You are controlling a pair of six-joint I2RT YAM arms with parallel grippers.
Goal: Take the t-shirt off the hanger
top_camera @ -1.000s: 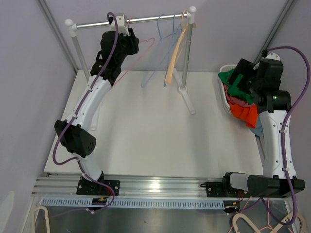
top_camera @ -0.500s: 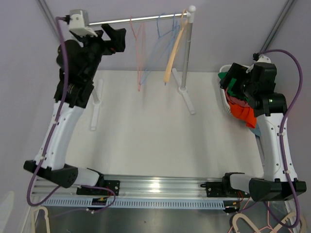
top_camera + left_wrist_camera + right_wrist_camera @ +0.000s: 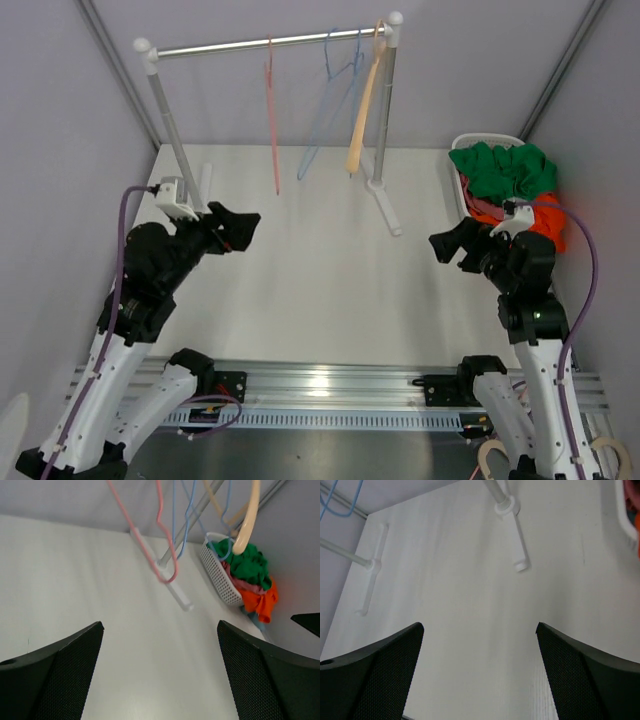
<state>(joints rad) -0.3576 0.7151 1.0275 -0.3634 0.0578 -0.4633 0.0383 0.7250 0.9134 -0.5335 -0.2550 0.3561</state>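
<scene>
Four bare hangers hang from the rail (image 3: 270, 42): a pink hanger (image 3: 272, 110) (image 3: 144, 550), two blue hangers (image 3: 330, 100) and a cream hanger (image 3: 362, 115) (image 3: 248, 525). No cloth is on any of them. A green garment (image 3: 505, 170) (image 3: 247, 565) tops the pile in the white basket (image 3: 462, 190) (image 3: 217, 577); I cannot tell whether it is the t-shirt. My left gripper (image 3: 238, 226) (image 3: 160, 625) hovers open over the table's left side, holding nothing. My right gripper (image 3: 447, 245) (image 3: 479, 626) is open and empty, left of the basket.
Orange cloth (image 3: 545, 220) (image 3: 260, 602) lies under the green garment. The rack's posts stand on white feet (image 3: 385, 205) (image 3: 512, 530) at the back of the table (image 3: 320, 270). Grey walls close in left and right.
The left arm let go at the rail, opened fully and swung down to the table's left. The right arm drew back from the basket. The pink hanger now hangs free.
</scene>
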